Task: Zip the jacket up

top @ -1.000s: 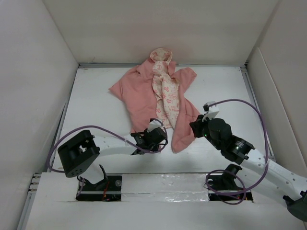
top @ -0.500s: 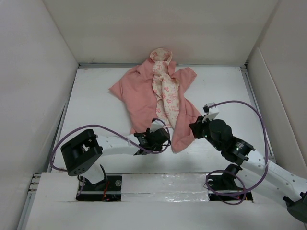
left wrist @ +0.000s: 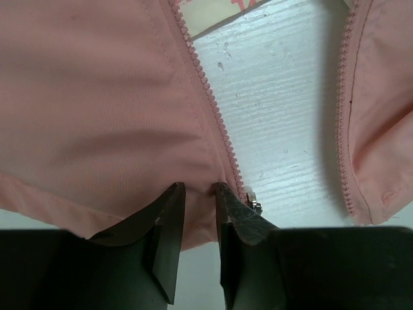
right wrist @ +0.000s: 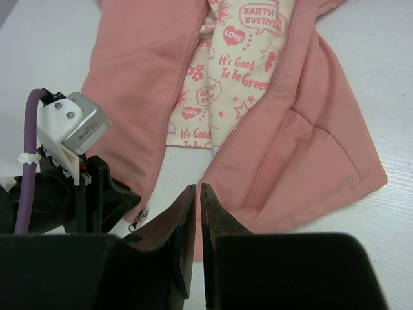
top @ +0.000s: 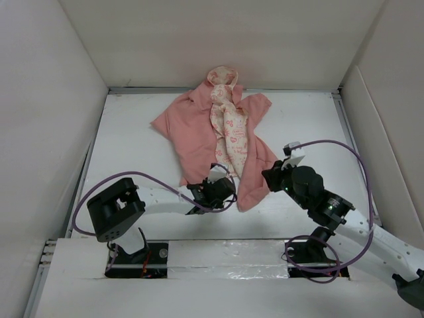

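Note:
The salmon-pink jacket [top: 195,132] lies open on the white table, cream printed lining [right wrist: 222,97] showing between its front panels. My left gripper [top: 213,184] is at the bottom hem of the left panel. Its jaws [left wrist: 200,188] stand narrowly apart around the hem fabric [left wrist: 97,97] just left of the zipper teeth. The metal slider [left wrist: 255,205] sits beside the right finger and also shows in the right wrist view [right wrist: 137,219]. My right gripper [top: 266,177] is shut [right wrist: 199,187], beside the right panel [right wrist: 310,148]. I cannot see it holding anything.
White walls enclose the table [top: 132,146] on the left, back and right. A raised white ledge [top: 218,255] runs along the near edge by the arm bases. Purple cables [top: 344,149] loop off both arms. Bare table shows between the two zipper edges [left wrist: 277,110].
My left arm has crept a little to the right and forward at the left panel's hem. My right arm has shifted slightly. The jacket lies as before.

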{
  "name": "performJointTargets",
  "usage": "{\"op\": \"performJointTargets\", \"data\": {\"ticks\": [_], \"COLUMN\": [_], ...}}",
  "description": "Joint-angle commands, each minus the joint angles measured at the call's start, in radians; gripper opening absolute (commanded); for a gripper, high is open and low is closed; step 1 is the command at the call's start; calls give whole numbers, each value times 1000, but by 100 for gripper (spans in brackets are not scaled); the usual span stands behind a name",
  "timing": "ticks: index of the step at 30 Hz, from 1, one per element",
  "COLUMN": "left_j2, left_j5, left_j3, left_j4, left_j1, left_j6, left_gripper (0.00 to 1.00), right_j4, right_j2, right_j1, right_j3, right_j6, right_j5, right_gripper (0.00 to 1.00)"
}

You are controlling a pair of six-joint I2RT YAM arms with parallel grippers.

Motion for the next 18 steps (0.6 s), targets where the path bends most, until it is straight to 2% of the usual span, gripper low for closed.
{"op": "performJointTargets", "data": {"ticks": [1,2,4,7,10,13,18], "left_j2": [24,30,41,39,-8,-93,-272], "left_j5": [-9,-4,6,-13,-17,-1,146], "left_j3": [-22,-25,-25,-42,-51,-71,-148], "left_j4": [5,11,24,34,50,68,207], "left_j1": [-4,-4,-4,-4,-4,22,108], "left_j6": [-19,-20,-20,-33,-20,-13,-7], "left_gripper": [26,31,32,0,0,0,0], "right_j4": [32,29,26,32,34,51,69], "right_j2": [-11,-11,-17,-19,-13,1,20], "right_j1": [-6,-6,-6,-6,-6,-6,-6], "right_j3": [6,6,6,6,6,4,-14], "right_j6": [-2,1,5,-1,-2,-2,16], "right_j5": [-2,0,3,-4,0,-20,-53], "right_gripper": [13,13,13,14,17,25,41]}}
